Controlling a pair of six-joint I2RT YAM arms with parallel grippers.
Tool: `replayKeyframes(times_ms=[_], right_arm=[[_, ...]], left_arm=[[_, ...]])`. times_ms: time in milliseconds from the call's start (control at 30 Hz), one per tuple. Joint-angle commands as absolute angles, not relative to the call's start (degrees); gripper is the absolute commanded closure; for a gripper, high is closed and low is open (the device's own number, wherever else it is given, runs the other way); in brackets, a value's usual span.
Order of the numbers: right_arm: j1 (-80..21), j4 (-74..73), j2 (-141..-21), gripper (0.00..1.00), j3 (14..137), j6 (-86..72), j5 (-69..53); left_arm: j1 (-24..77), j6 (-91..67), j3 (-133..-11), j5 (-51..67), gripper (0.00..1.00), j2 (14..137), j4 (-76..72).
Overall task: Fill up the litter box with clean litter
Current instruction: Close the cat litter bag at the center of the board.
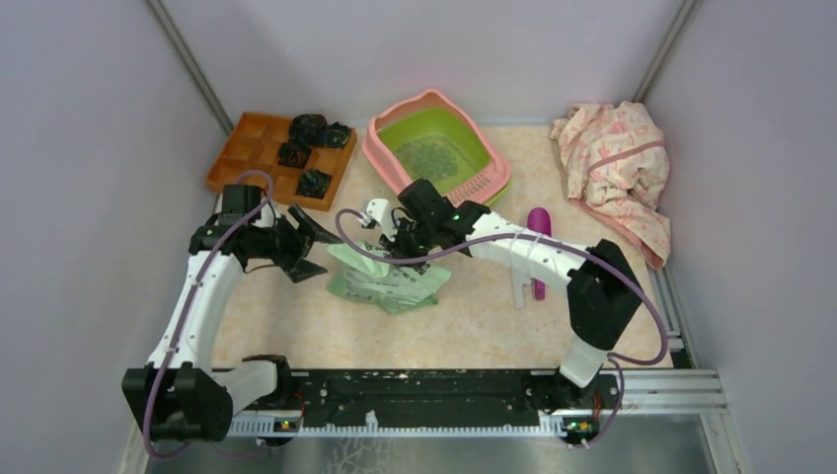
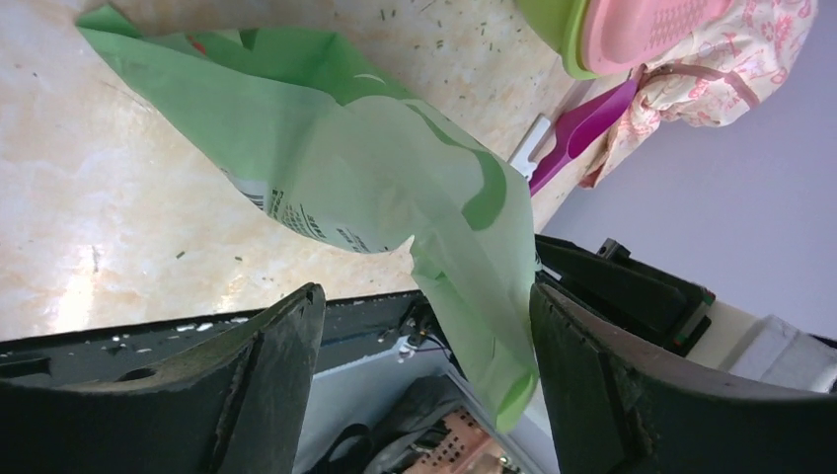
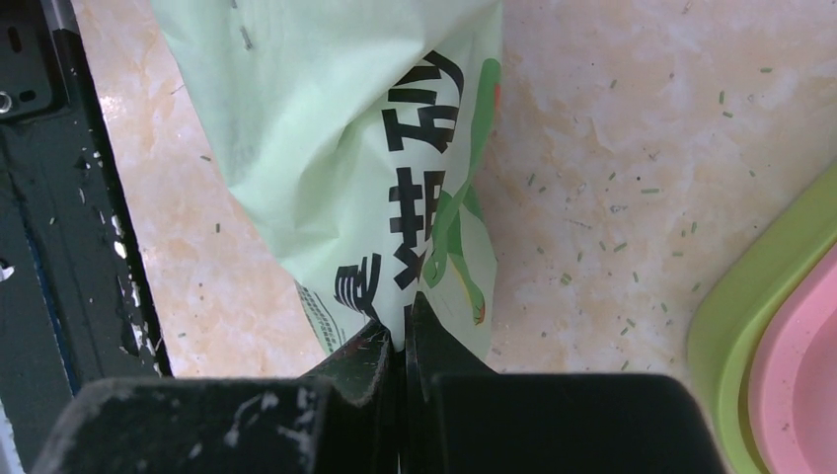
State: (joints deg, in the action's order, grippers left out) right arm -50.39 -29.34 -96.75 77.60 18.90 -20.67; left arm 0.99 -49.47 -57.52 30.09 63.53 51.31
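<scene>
The litter box [image 1: 387, 133], a lime green basin with a pink rim, stands at the back centre and holds a patch of dark litter [image 1: 431, 158]. Its corner shows in the right wrist view [image 3: 760, 326]. A pale green printed bag [image 1: 387, 278] lies crumpled in front of it. My right gripper [image 1: 388, 240] is shut on the bag's upper edge [image 3: 345, 128], with the fingers [image 3: 403, 331] pinching the plastic. My left gripper [image 1: 314, 247] is open to the left of the bag. A flap of the bag [image 2: 474, 296] hangs between its fingers [image 2: 424, 326], next to the right one.
An orange-brown compartmented wooden tray [image 1: 259, 148] with black items stands at the back left. A pink patterned cloth [image 1: 617, 168] lies at the back right. A purple scoop [image 1: 538, 247] lies right of the bag. Loose granules [image 3: 612, 207] dot the tabletop. Walls close in on the sides.
</scene>
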Motion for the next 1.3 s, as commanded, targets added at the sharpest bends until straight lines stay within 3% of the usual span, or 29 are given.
replayKeyframes(times_ms=[0,500,667,867,933,967,1267], right_arm=[[-50.27,-27.15,-93.12,1.0,77.33,18.61,-21.51],[-52.47,-26.05,-93.49,1.0,75.76,18.68,-20.19],[-53.09,-25.86,-93.77,1.0,75.67,18.7,-19.76],[-53.52,-25.9,-93.23,1.0,75.08,18.72,-19.2],[-53.53,-25.77,-92.68,1.0,74.73,18.72,-19.0],[-53.53,-25.57,-92.36,1.0,74.41,18.6,-18.78],[-53.46,-23.69,-86.64,1.0,68.13,17.63,-19.57]], left_arm=[[0.42,-52.23,-54.2,35.56,0.2,65.77,47.87],[0.43,-59.48,-52.12,47.43,0.23,71.65,41.84],[0.36,-61.78,-49.76,49.43,0.69,72.66,38.72],[0.38,-61.17,-49.1,48.44,0.75,74.29,37.71],[0.38,-60.17,-48.79,47.14,0.96,74.94,36.53],[-0.39,-59.08,-48.79,46.65,1.0,75.47,35.67],[-6.15,-54.3,-42.75,50.75,1.0,73.77,13.14]])
